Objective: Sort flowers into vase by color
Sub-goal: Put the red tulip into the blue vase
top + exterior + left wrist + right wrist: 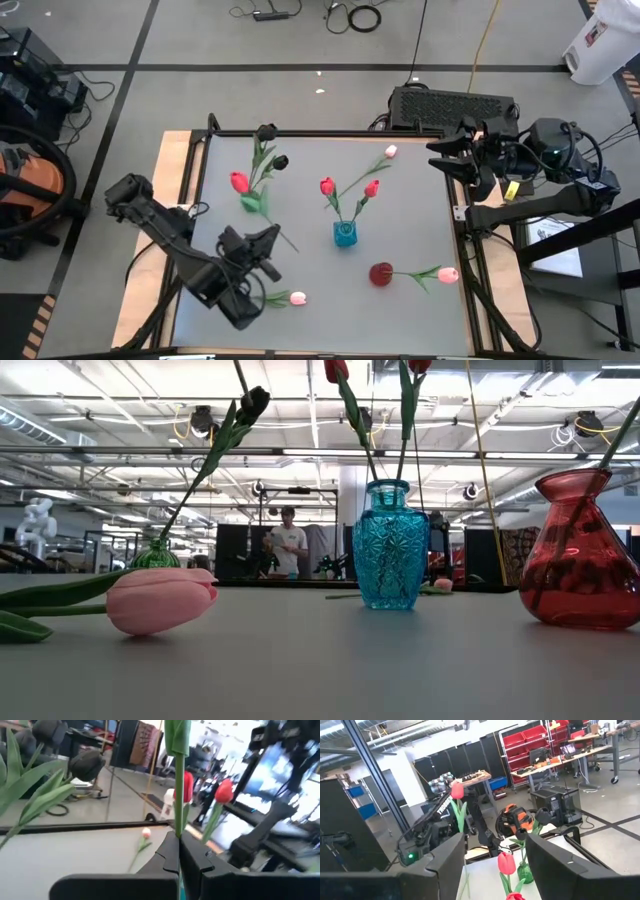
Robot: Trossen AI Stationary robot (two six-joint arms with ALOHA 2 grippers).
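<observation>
Gripping a stem (178, 795), left fingers (167, 852) apparently closed.

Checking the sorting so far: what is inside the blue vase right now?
The blue vase holds two tulip stems: two red heads lean out. The stem ends inside are hidden by the patterned glass.

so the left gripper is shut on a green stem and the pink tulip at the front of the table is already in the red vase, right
Not quite. The left gripper is shut on the green stem, but the pink tulip lies flat on the table, far from the red vase, as the low view shows.
</observation>
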